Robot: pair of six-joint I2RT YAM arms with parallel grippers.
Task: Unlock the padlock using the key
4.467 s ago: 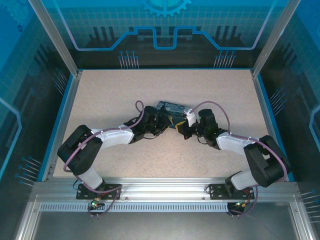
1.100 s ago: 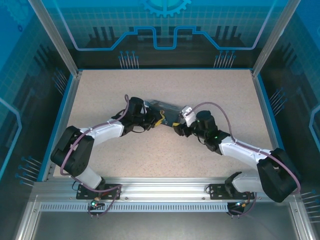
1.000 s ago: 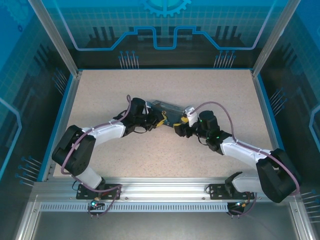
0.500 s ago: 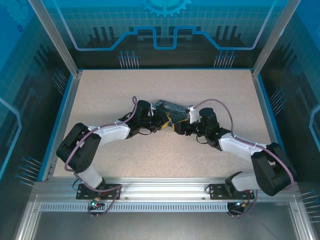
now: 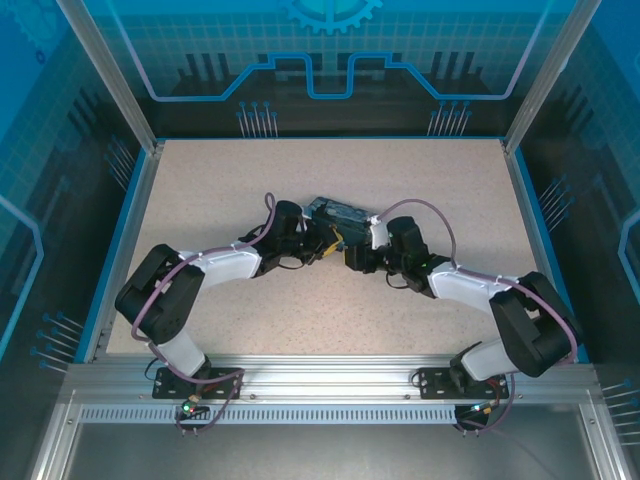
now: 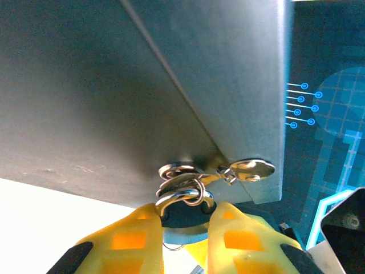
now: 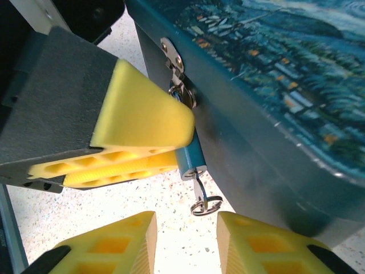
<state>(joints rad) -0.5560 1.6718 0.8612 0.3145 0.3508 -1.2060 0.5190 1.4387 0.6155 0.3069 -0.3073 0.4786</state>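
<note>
Now the key [image 7: 198, 184] is facing the right gripper [image 7: 185, 242].
Left gripper [image 6: 183, 220] is clamping the padlock [image 7: 191, 158]; key is hanging lengthwise toward the half-open right jaws.

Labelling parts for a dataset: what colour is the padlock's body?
Teal-blue; the padlock shows best in the right wrist view.

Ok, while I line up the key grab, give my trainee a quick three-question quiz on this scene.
1. True or false: the left gripper is clamped on the small blue-bodied metal padlock.
2. Where is the thin dark-grey metal key? A) lying loose beside the padlock B) stuck in the padlock's end, ring dangling C) pinched in closed jaws
3. Fill in: the right gripper's jaws stand ____, short of the key's ring.
Key: 1 true; 2 B; 3 open.
</note>
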